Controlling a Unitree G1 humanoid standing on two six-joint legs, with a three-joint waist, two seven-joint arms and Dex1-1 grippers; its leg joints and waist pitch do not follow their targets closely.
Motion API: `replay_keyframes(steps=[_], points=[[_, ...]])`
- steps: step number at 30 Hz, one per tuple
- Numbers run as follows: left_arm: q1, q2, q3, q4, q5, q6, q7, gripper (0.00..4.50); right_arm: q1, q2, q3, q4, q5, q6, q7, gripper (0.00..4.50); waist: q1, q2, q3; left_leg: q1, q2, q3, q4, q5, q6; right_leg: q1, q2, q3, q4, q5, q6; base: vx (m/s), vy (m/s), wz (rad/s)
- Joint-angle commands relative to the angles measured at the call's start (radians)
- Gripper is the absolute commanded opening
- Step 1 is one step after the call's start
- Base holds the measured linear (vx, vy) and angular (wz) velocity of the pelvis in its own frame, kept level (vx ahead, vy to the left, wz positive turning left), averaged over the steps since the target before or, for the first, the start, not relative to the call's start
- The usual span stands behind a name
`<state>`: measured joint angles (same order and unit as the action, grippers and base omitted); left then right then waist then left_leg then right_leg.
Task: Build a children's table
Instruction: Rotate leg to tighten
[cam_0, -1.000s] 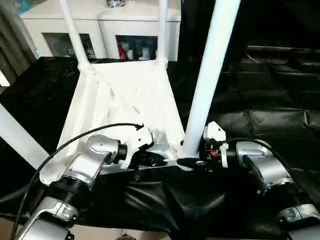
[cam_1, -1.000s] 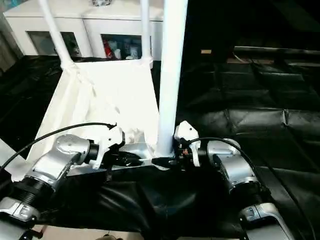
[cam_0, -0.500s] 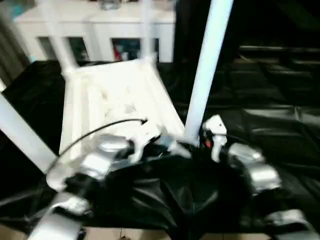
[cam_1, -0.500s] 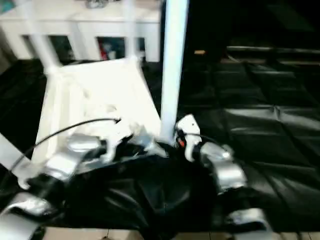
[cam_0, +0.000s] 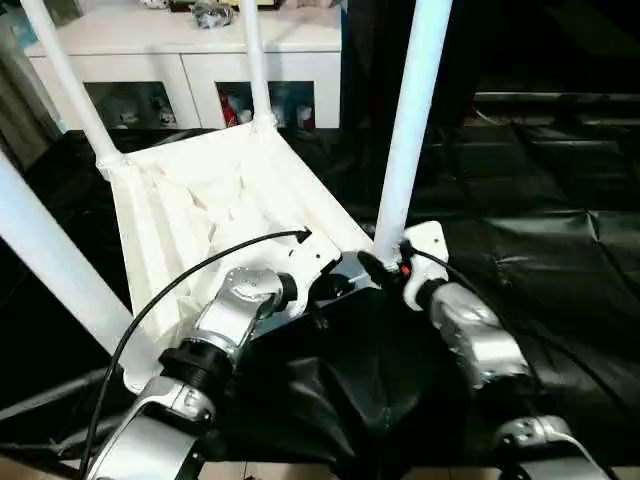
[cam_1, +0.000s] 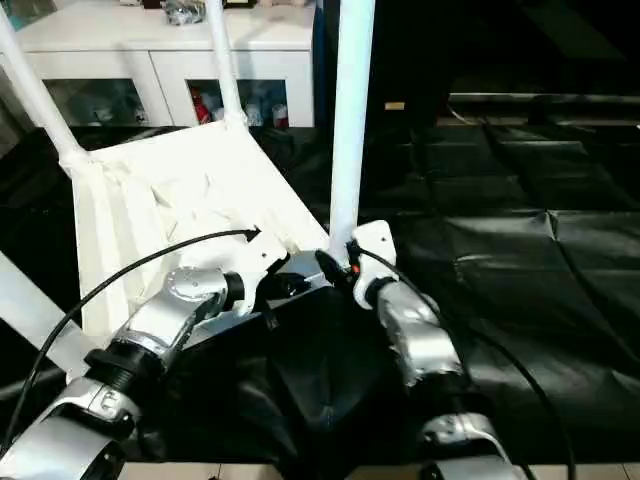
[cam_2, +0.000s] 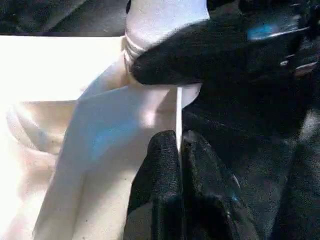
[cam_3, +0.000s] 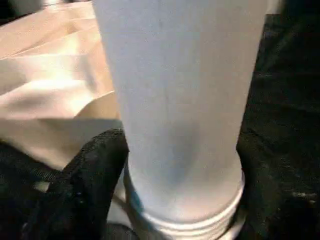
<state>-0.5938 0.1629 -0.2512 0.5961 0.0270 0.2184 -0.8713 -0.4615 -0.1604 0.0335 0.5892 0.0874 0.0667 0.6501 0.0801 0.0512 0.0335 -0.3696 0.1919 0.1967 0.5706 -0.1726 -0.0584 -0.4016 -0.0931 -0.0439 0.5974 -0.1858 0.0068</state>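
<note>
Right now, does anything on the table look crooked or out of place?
Yes. The tabletop lies upside down and skewed, not square to the cabinet behind. The legs stand upright and parallel. No damage shows.

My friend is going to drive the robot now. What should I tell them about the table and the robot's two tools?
Left tool: shut, pinching the thin rim of the tabletop at the near edge.
Right tool: its fingers sit on either side of the base of the near right leg, right at its corner socket.
Table: upside down on the black sheet, ribbed underside up, in front of the white cabinet.
Done: three legs stand in their corners: far left, far middle, near left.
Left: check the near right leg is fully seated, then turn the table upright.
</note>
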Motion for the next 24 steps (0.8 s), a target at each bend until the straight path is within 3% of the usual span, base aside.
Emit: replay_keyframes(steps=[1,4,6,11,12,14,15,16,17,18,20,24], points=[[0.010,-0.008,-0.030,-0.062,-0.069,-0.055,-0.107,0.00,0.010,0.001,0.113,-0.044,0.025,-0.007,0.176,3.75,0.005,-0.020,-0.058,0.001,0.028,-0.016,-0.056,-0.201,0.077,0.052,-0.045,0.026,-0.067,-0.148,-0.214,0.000,0.000,0.00],[0.035,0.064,-0.062,-0.107,-0.074,-0.072,-0.239,0.00,0.012,-0.090,0.106,-0.076,0.061,-0.032,0.328,3.75,0.014,-0.018,-0.058,0.002,0.034,-0.011,-0.051,-0.176,0.102,0.045,-0.043,0.025,-0.062,-0.116,-0.234,0.000,0.000,0.00],[0.038,0.080,-0.060,-0.110,-0.078,-0.070,-0.263,0.00,0.015,-0.123,0.111,-0.090,0.072,-0.024,0.388,3.75,0.021,-0.017,-0.060,0.008,0.037,-0.009,-0.050,-0.167,0.106,0.043,-0.042,0.023,-0.061,-0.100,-0.248,0.000,0.000,0.00],[0.044,0.143,-0.069,-0.132,-0.089,-0.046,-0.372,0.00,0.018,-0.226,0.136,-0.112,0.066,-0.023,0.558,3.75,0.033,-0.015,-0.060,0.005,0.042,-0.011,-0.047,-0.157,0.106,0.041,-0.042,0.022,-0.050,-0.062,-0.266,0.000,0.000,0.00],[0.047,0.167,-0.079,-0.143,-0.091,-0.043,-0.407,0.00,0.009,-0.246,0.145,-0.101,0.057,-0.034,0.579,3.75,0.030,-0.023,-0.059,0.005,0.041,-0.010,-0.047,-0.161,0.103,0.041,-0.041,0.021,-0.050,-0.068,-0.265,0.000,0.000,0.00],[0.047,0.180,-0.081,-0.148,-0.094,-0.046,-0.421,0.00,-0.002,-0.258,0.151,-0.087,0.055,-0.039,0.598,3.59,0.032,-0.021,-0.057,0.005,0.041,-0.010,-0.048,-0.175,0.093,0.040,-0.045,0.023,-0.052,-0.096,-0.265,0.000,0.000,0.00],[0.045,0.184,-0.078,-0.144,-0.093,-0.050,-0.425,0.00,-0.008,-0.259,0.154,-0.081,0.056,-0.040,0.606,3.59,0.030,-0.027,-0.056,0.004,0.040,-0.009,-0.048,-0.182,0.087,0.041,-0.045,0.024,-0.053,-0.110,-0.265,0.000,0.000,0.00],[0.044,0.185,-0.076,-0.140,-0.091,-0.054,-0.424,0.00,-0.011,-0.259,0.155,-0.077,0.056,-0.040,0.608,3.49,0.030,-0.025,-0.056,0.005,0.041,-0.010,-0.048,-0.188,0.081,0.040,-0.046,0.024,-0.052,-0.114,-0.266,0.000,0.000,0.00],[0.042,0.185,-0.073,-0.136,-0.088,-0.058,-0.422,0.00,-0.015,-0.256,0.156,-0.073,0.057,-0.041,0.609,3.38,0.028,-0.031,-0.054,0.003,0.041,-0.010,-0.049,-0.193,0.079,0.040,-0.046,0.024,-0.053,-0.121,-0.265,0.000,0.000,0.00],[0.041,0.184,-0.069,-0.132,-0.087,-0.061,-0.417,0.00,-0.018,-0.254,0.158,-0.069,0.057,-0.040,0.609,3.31,0.028,-0.031,-0.054,0.004,0.040,-0.011,-0.049,-0.194,0.075,0.041,-0.047,0.024,-0.053,-0.130,-0.263,0.000,0.000,0.00],[0.040,0.184,-0.066,-0.129,-0.089,-0.059,-0.415,0.00,-0.019,-0.250,0.163,-0.069,0.059,-0.038,0.615,3.04,0.029,-0.037,-0.053,0.004,0.040,-0.010,-0.049,-0.192,0.075,0.041,-0.048,0.026,-0.054,-0.139,-0.257,0.000,0.000,0.00],[0.051,0.178,-0.060,-0.143,-0.097,-0.052,-0.393,0.00,-0.004,-0.238,0.170,-0.086,0.070,-0.024,0.622,2.83,0.030,-0.038,-0.055,0.004,0.039,-0.009,-0.045,-0.157,0.085,0.041,-0.047,0.026,-0.049,-0.108,-0.259,0.000,0.000,0.00]])
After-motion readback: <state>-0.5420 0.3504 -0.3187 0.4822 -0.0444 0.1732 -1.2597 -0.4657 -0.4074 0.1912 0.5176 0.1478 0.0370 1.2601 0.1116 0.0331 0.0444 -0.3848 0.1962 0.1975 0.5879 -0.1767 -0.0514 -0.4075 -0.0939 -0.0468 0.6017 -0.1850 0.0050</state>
